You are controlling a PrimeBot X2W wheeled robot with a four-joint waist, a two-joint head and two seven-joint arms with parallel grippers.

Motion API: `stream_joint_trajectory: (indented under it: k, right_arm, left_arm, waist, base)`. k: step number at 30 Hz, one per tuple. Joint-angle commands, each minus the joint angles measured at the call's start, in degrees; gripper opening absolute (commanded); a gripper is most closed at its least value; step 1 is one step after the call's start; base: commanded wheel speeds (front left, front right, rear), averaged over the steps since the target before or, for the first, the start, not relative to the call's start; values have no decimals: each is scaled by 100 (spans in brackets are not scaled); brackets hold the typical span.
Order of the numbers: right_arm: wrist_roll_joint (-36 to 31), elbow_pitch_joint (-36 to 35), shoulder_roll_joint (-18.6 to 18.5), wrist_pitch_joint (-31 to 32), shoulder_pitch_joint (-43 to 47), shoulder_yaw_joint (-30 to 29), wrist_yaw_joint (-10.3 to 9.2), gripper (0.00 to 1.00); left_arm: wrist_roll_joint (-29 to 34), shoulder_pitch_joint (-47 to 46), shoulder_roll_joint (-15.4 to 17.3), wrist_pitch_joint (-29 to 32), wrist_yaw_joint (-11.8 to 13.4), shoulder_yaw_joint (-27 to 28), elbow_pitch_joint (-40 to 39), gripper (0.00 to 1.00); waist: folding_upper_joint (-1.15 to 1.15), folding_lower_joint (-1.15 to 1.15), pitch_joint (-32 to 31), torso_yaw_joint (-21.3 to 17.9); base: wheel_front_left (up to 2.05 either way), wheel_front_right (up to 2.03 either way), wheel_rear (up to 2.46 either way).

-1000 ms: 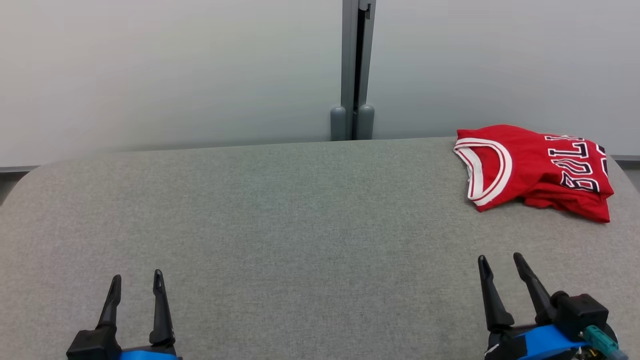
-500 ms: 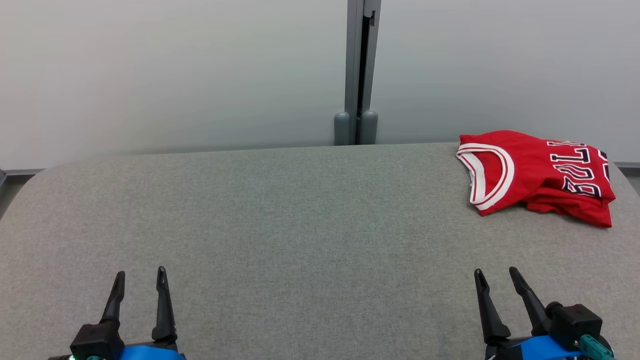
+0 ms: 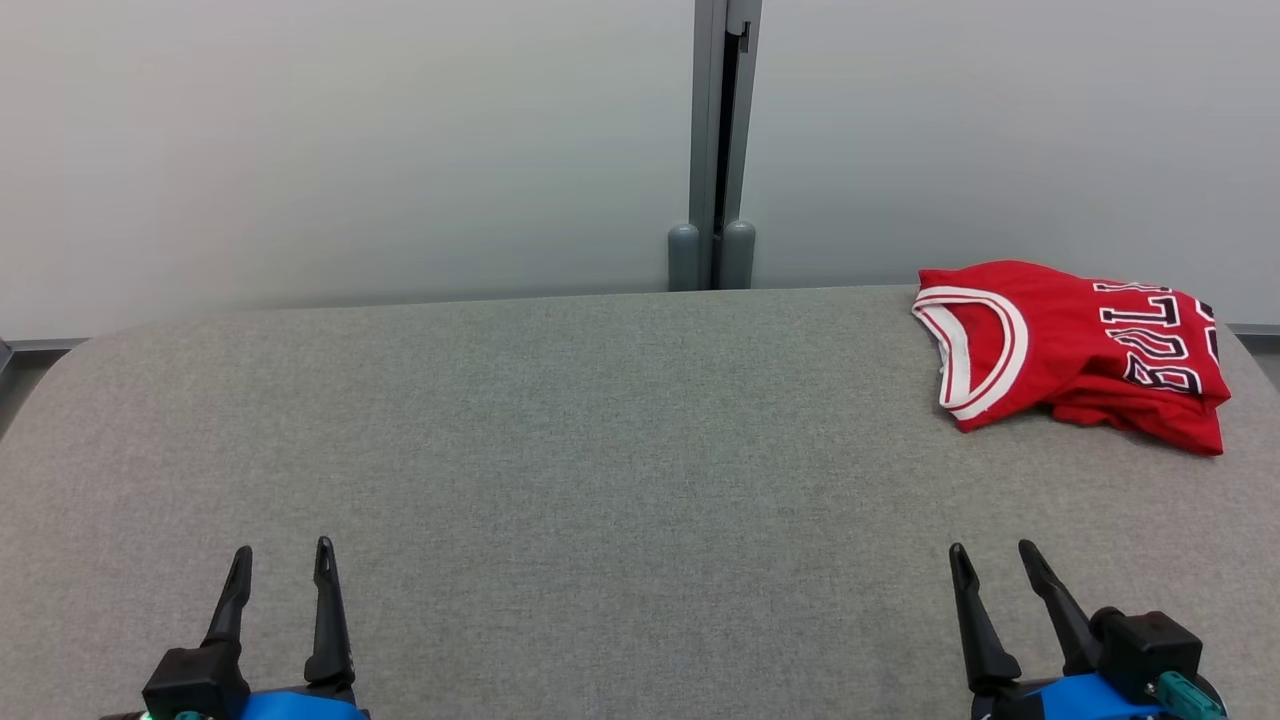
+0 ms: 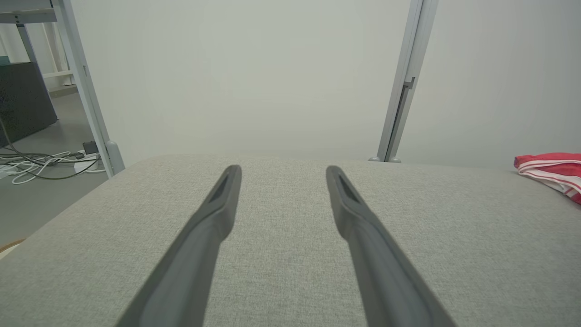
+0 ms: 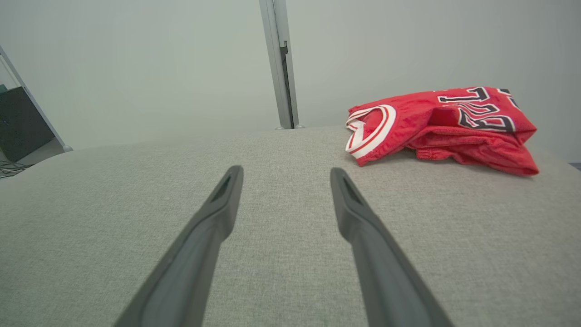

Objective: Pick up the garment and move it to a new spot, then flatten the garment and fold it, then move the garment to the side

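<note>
Two empty grippers, your left gripper (image 3: pixel 281 547) and right gripper (image 3: pixel 991 547), sit with fingers spread apart, and the red shirt (image 3: pixel 1080 345) bunched at the far right of the table (image 3: pixel 600 450) looks soft, light and floppy, so pinch its near edge.

1. The garment (image 3: pixel 1075 345) lies on the table (image 3: pixel 600 450), at its far right.
2. The left gripper (image 3: pixel 282 552) sits near left, the right gripper (image 3: pixel 992 550) near right, before the garment and apart from it.
3. A post (image 3: pixel 712 150) stands behind the table, centre.
</note>
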Motion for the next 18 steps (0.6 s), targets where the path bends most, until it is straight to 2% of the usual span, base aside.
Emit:
stream_joint_trajectory:
  k: [1, 5, 6, 11, 18]
  right_arm:
    - [39, 4, 4, -1, 8, 3, 1, 100]
    - [55, 20, 5, 4, 11, 18, 1, 100]
    - [53, 22, 5, 5, 10, 22, 1, 0]
    - [1, 244, 15, 8, 30, 27, -1, 0]
    - [795, 202, 14, 215, -55, -58, -1, 0]
  left_arm:
    - [7, -118, 12, -13, -11, 11, 9, 100]
    - [30, -126, 11, -13, 25, 22, 33, 100]
    - [59, -124, 12, -13, 59, 25, 41, 0]
    - [-5, 147, -36, 38, 31, -1, 272, 0]
    - [-830, -7, -35, 303, 10, 82, 283, 0]
  waist:
    - [0, 0, -2, 2]
    - [0, 0, -9, 3]
    - [0, 0, -10, 3]
    - [0, 0, -8, 2]
    - [0, 0, 6, 3]
  base:
    - [0, 0, 0]
    - [0, 0, 0]
    - [0, 0, 0]
    - [0, 0, 0]
    - [0, 0, 0]
